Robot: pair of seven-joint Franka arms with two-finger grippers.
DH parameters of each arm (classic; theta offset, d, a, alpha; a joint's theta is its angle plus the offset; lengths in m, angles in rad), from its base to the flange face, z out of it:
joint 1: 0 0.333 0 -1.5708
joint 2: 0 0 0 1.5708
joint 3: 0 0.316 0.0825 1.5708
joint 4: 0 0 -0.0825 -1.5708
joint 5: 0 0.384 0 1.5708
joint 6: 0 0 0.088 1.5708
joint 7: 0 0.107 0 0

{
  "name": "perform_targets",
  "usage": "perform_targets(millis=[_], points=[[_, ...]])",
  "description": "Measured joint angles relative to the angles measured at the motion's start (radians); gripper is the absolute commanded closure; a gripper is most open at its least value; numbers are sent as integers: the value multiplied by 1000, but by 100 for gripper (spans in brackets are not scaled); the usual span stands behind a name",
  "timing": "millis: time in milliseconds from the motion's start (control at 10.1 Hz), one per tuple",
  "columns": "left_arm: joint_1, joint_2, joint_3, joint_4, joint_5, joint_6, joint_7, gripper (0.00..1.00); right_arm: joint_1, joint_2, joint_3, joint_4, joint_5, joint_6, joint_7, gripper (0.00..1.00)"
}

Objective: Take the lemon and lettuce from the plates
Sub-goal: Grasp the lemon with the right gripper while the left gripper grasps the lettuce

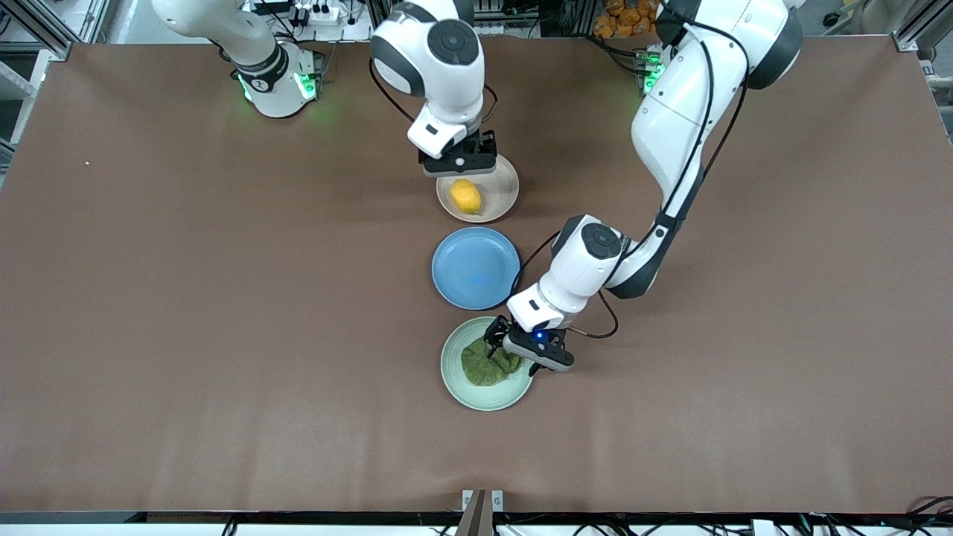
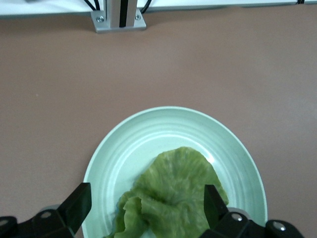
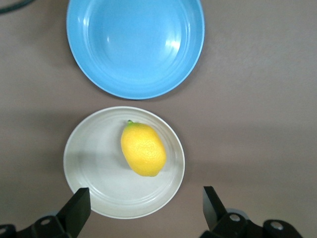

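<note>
The lemon [image 1: 466,196] lies on the beige-pink plate [image 1: 503,192]. My right gripper [image 1: 459,165] hangs open and empty over that plate's edge nearest the robots' bases. In the right wrist view the lemon [image 3: 143,149] lies on the plate [image 3: 94,171], ahead of the open gripper [image 3: 143,210]. The lettuce [image 1: 488,365] lies on the mint green plate [image 1: 484,398]. My left gripper [image 1: 512,356] is low over it, open. In the left wrist view the fingers [image 2: 78,204] stand on either side of the lettuce [image 2: 173,191] on the plate [image 2: 143,136], not closed on it.
An empty blue plate [image 1: 476,268] sits between the two plates and also shows in the right wrist view [image 3: 136,44]. A metal bracket [image 1: 482,502] stands at the table edge nearest the front camera and shows in the left wrist view [image 2: 118,17].
</note>
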Motion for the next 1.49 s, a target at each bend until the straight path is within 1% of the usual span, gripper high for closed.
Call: perform_targets(millis=[298,595,695,794,893,992,1290,1389,1489], points=[[-37,16,40,6,0,14,1,0,32,64,0,-11,-15,74,-51,0],[-59,35,56,18,0,14,1,0,31,99,-11,-34,-47,114,-132,0],[-59,41,56,22,0,14,1,5,29,108,-15,-53,-50,161,-152,0],[-62,43,56,23,0,14,1,12,28,122,-16,-72,-53,213,-160,0],[-64,43,56,23,0,14,1,23,28,135,-16,-84,-53,242,-164,0],[-65,44,56,23,0,14,1,39,28,144,-16,-88,-54,256,-165,0],[-66,45,63,23,17,14,2,97,29,158,-16,-94,-54,285,-166,0],[-67,46,66,23,34,14,3,100,29,162,-15,-94,-54,286,-166,0],[-67,46,69,23,50,14,3,100,30,169,-15,-95,-54,289,-166,0]])
